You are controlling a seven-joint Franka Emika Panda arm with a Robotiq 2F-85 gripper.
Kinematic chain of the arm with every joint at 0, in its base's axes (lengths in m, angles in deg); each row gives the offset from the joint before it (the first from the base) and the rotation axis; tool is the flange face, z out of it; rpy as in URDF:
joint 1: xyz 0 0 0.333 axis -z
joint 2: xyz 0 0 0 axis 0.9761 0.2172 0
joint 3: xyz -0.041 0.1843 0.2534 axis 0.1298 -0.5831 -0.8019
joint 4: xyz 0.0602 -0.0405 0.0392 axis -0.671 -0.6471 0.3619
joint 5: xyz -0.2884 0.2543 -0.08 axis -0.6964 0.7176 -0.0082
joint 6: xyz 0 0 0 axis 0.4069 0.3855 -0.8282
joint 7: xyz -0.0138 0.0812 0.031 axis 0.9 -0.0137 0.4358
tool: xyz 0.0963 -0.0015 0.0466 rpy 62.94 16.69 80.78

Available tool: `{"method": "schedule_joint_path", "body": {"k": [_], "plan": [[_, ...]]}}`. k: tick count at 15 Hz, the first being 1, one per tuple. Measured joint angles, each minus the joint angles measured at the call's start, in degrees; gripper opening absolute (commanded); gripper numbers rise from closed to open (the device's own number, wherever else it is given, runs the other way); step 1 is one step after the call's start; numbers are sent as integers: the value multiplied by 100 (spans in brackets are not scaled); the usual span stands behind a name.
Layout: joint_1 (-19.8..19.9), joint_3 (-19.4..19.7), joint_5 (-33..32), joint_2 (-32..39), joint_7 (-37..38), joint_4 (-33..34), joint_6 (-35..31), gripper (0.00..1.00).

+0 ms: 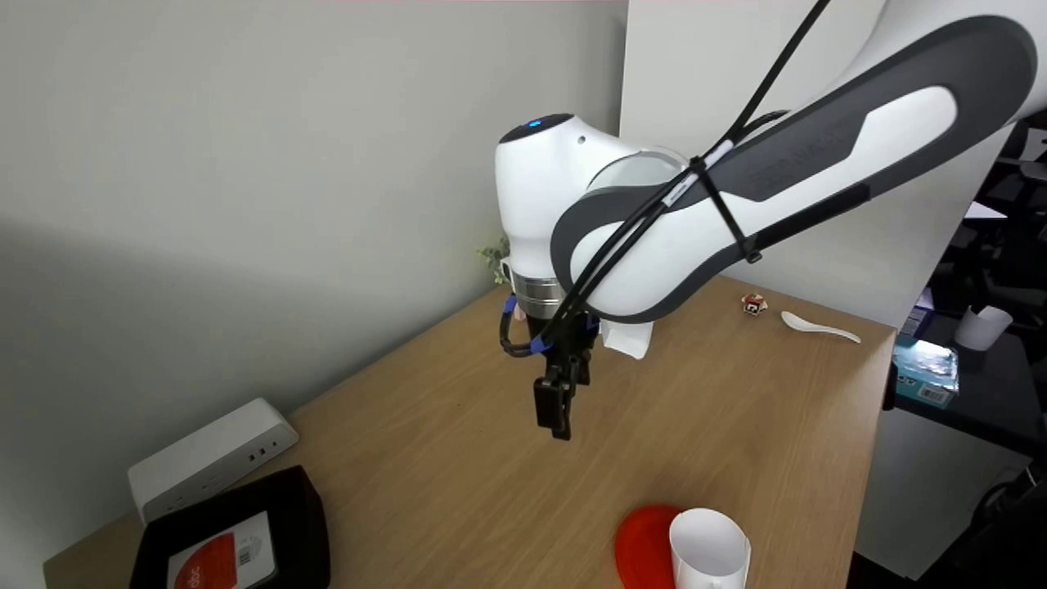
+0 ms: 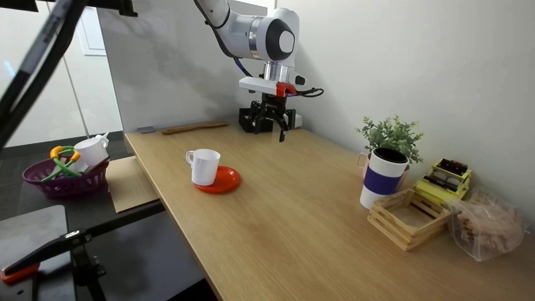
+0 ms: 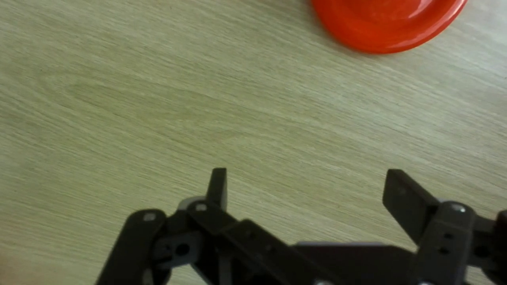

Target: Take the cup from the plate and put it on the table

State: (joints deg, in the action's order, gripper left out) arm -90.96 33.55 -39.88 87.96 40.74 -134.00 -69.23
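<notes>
Gripper point(image 3: 307, 174) closest up in the wrist view, jaws wide apart, table point(image 3: 158, 118) showing between the tips. Plate point(image 3: 380, 35), red, cut off by the top edge, well apart from the fingers.

In an exterior view, arm point(image 1: 769, 188) slants in from upper right, small blue light point(image 1: 535, 123) lit on its wrist. Fingers overlap from this angle, gap can't be judged here. Cup point(image 1: 710, 544) at the bottom edge, partly cut off, mouth up, hiding part of the plate. Bottom left: black tray point(image 1: 317, 532) with a red-and-white pack point(image 1: 217, 560) in it, power strip point(image 1: 213, 454) just behind, by the wall point(image 1: 245, 164). Spoon point(image 1: 820, 328) and small trinket point(image 1: 753, 304) lie near the far end of the table.

In an exterior view, black cables point(image 2: 54, 54) run close up at upper left. Arm reaches over from the back; gripper hangs above the table, jaws plainly spread, well apart from the cup. Cup stands on the plate, off-centre, handle out to the left. Along the wall at right: blue-banded tumbler point(image 2: 380, 184), plant point(image 2: 393, 131) behind it, wooden crate point(image 2: 388, 230), yellow holder point(image 2: 443, 184), clear bag point(image 2: 487, 228) near the crate. Purple basket point(image 2: 75, 188) sits lower, left of the table.
</notes>
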Motion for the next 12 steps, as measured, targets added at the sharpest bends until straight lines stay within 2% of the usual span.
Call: {"method": "schedule_joint_path", "body": {"k": [6, 12], "plan": [[-159, 25, -35, -75, 603, -192, -386, 100], [-356, 156, -164, -590, 1479, -959, -769, 100]]}}
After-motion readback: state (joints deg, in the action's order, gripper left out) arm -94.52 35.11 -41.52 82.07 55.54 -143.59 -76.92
